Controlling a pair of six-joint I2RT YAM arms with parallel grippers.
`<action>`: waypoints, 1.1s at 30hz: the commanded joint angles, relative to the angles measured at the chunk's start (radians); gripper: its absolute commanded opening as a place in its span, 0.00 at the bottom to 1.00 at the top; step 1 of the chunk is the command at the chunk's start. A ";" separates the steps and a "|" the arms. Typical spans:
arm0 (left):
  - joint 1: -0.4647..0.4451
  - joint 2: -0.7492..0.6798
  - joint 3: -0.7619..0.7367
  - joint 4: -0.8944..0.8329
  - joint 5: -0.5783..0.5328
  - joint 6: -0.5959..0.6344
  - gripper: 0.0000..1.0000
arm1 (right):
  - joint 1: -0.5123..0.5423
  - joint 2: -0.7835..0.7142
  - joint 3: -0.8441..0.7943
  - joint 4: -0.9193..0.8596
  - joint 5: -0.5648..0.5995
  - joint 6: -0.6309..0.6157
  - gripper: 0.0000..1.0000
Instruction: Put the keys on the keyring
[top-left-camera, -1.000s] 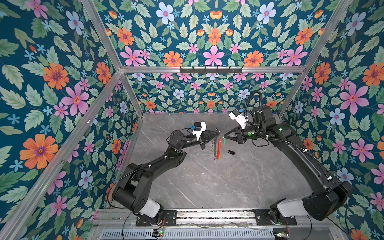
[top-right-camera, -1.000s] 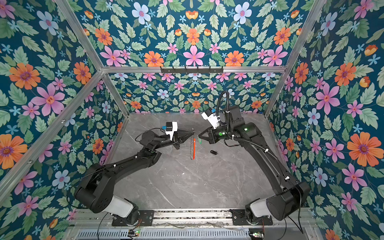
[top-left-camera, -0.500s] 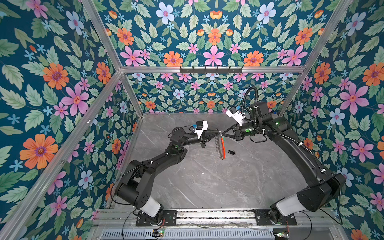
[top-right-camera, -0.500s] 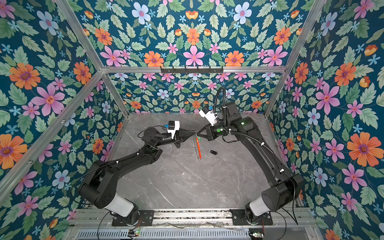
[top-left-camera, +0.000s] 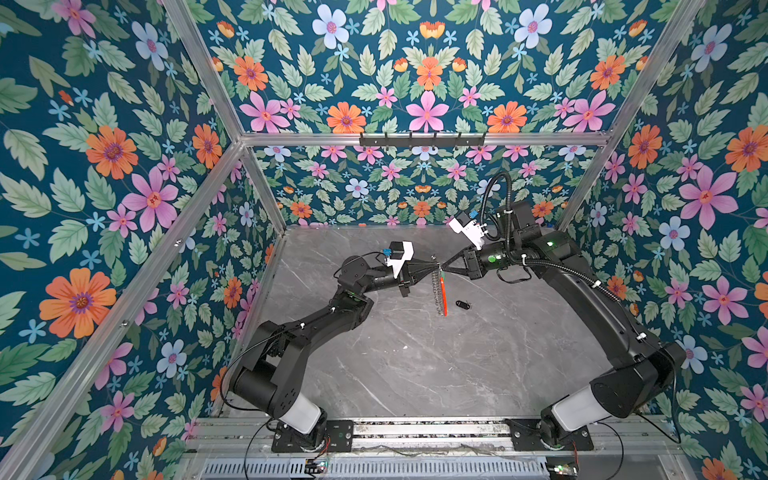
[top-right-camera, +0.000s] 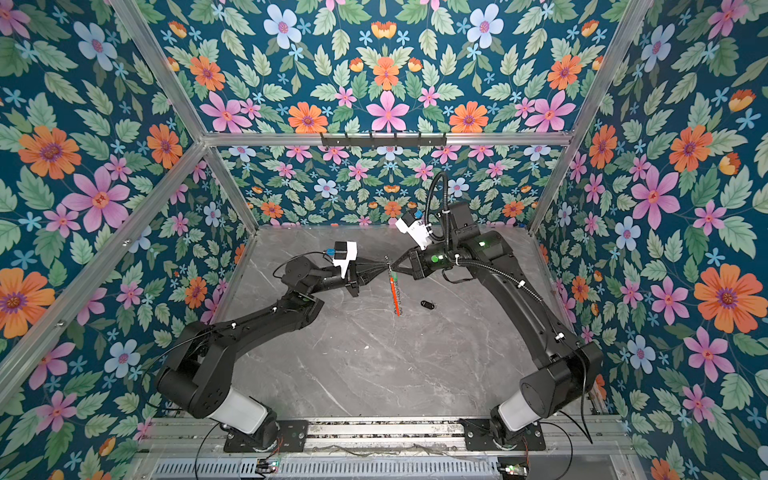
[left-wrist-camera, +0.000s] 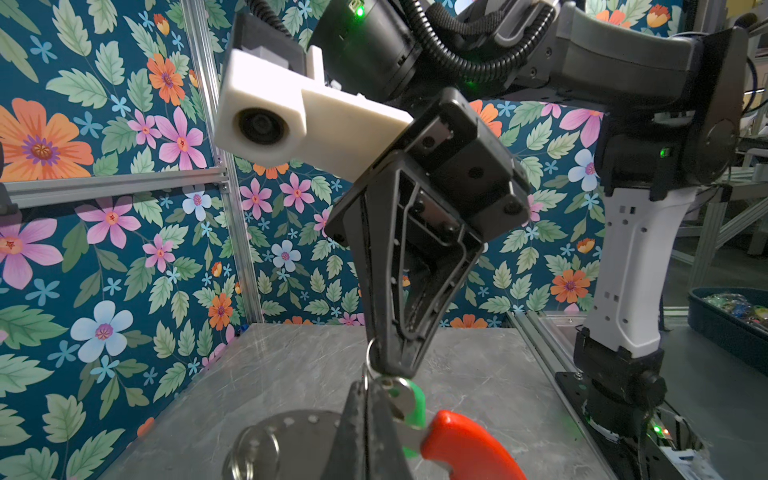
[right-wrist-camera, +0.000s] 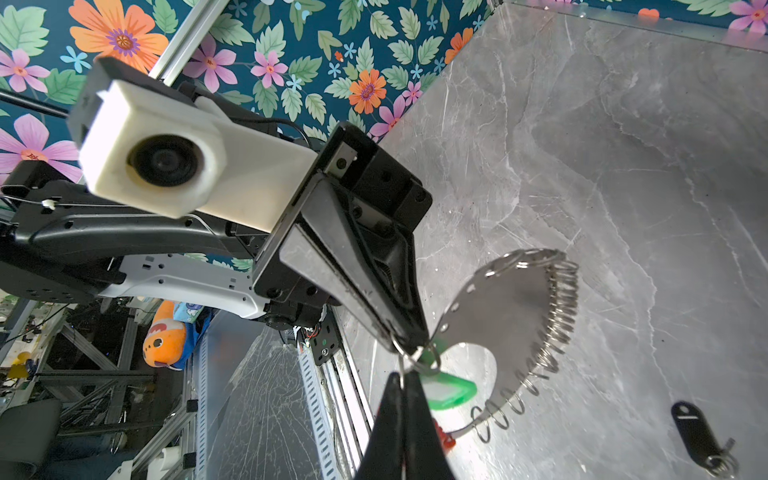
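Observation:
Above the middle of the table my left gripper (top-left-camera: 433, 263) and right gripper (top-left-camera: 443, 268) meet tip to tip, both shut. The keyring (top-left-camera: 440, 291), a grey hoop (right-wrist-camera: 507, 307) with a red arc (left-wrist-camera: 469, 449) and a fringe of split rings, hangs edge-on below them in both top views. The left gripper (left-wrist-camera: 368, 399) pinches the keyring at its rim. The right gripper (right-wrist-camera: 401, 395) pinches a thin ring from which the green-tagged key (right-wrist-camera: 449, 392) hangs against the hoop. The black-fob key (top-left-camera: 462, 305) lies loose on the table, right of the hoop.
Floral walls close in the grey marble table (top-left-camera: 415, 374) on three sides. A black hook rail (top-left-camera: 422, 139) is mounted on the back wall. Both arm bases stand on the front rail (top-left-camera: 415, 428). A dark bin (left-wrist-camera: 727, 316) stands outside the cell.
The right gripper has shifted slightly left, closer to the left gripper. The hoop's lower end has swung a little to the right. The left arm has hardly moved.

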 joint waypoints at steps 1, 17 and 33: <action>-0.001 -0.016 0.000 0.083 0.032 -0.015 0.00 | -0.002 0.002 -0.002 0.015 0.020 0.004 0.00; -0.001 -0.005 0.000 0.197 0.024 -0.096 0.00 | -0.032 -0.026 -0.058 0.060 0.057 0.051 0.00; 0.011 0.036 -0.011 0.416 -0.028 -0.266 0.00 | -0.034 -0.055 -0.103 0.131 0.105 0.146 0.00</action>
